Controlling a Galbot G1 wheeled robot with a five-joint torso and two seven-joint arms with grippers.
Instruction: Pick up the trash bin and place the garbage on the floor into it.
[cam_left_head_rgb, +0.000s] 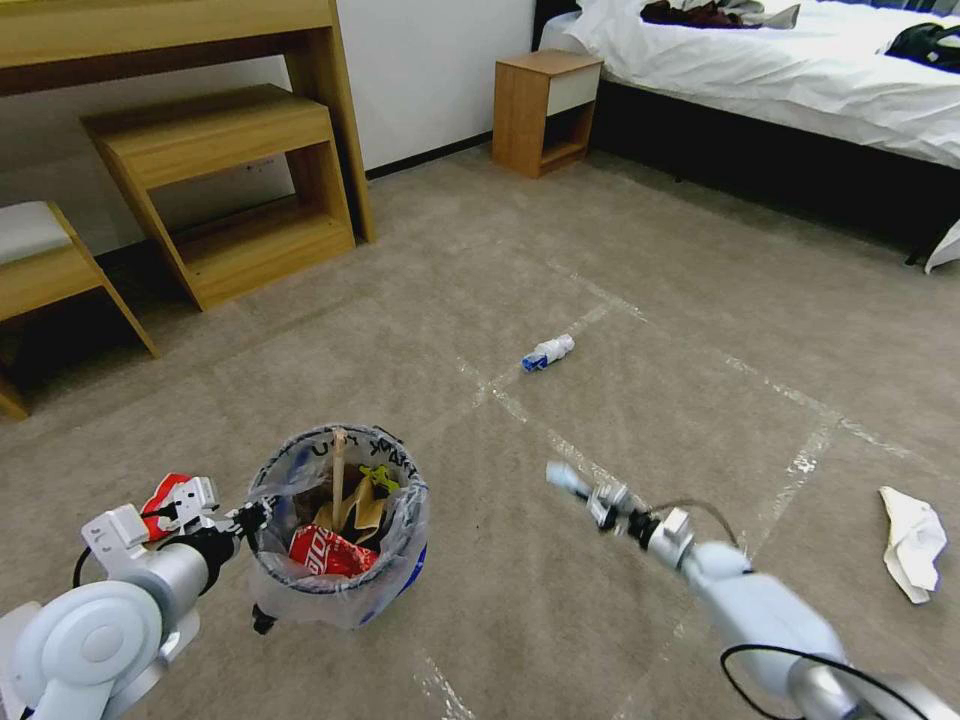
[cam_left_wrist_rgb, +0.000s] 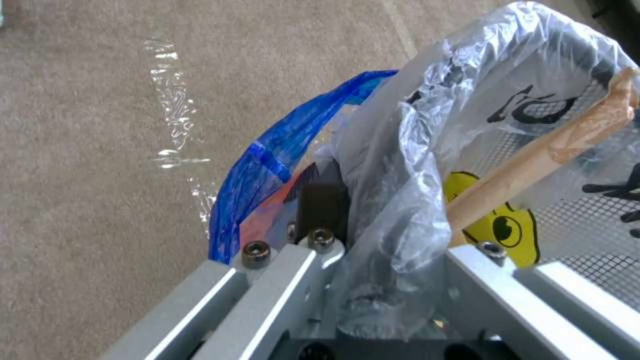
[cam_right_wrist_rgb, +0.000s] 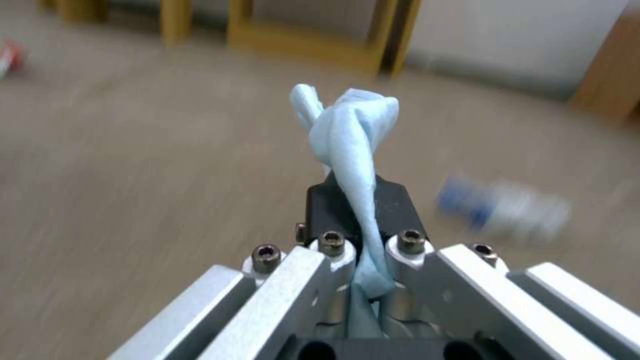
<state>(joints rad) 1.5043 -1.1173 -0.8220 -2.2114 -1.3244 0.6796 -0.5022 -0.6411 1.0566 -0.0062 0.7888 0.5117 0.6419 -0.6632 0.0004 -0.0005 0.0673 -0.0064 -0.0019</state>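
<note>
The trash bin (cam_left_head_rgb: 340, 535), blue and red with a clear bag lettered in black, hangs just over the floor (cam_left_head_rgb: 680, 330). My left gripper (cam_left_head_rgb: 252, 516) is shut on its near-left rim. The left wrist view shows the bin's blue wall (cam_left_wrist_rgb: 280, 145) and bag pinched in that gripper (cam_left_wrist_rgb: 360, 210). Inside lie a crushed red can (cam_left_head_rgb: 325, 552), brown paper (cam_left_head_rgb: 352, 508) and a wooden stick (cam_left_head_rgb: 340, 462). My right gripper (cam_left_head_rgb: 592, 497), right of the bin, is shut on a light-blue mask (cam_left_head_rgb: 562, 476), twisted between its fingers (cam_right_wrist_rgb: 353, 135). A white-blue bottle (cam_left_head_rgb: 548, 353) and white tissue (cam_left_head_rgb: 912, 540) lie on the carpet.
A red wrapper (cam_left_head_rgb: 165, 497) lies on the carpet behind my left wrist. A wooden desk with a step shelf (cam_left_head_rgb: 230, 170) stands at the back left. At the back right, a nightstand (cam_left_head_rgb: 545, 110) stands beside a bed (cam_left_head_rgb: 800, 70). Clear tape lines (cam_left_head_rgb: 800, 465) cross the carpet.
</note>
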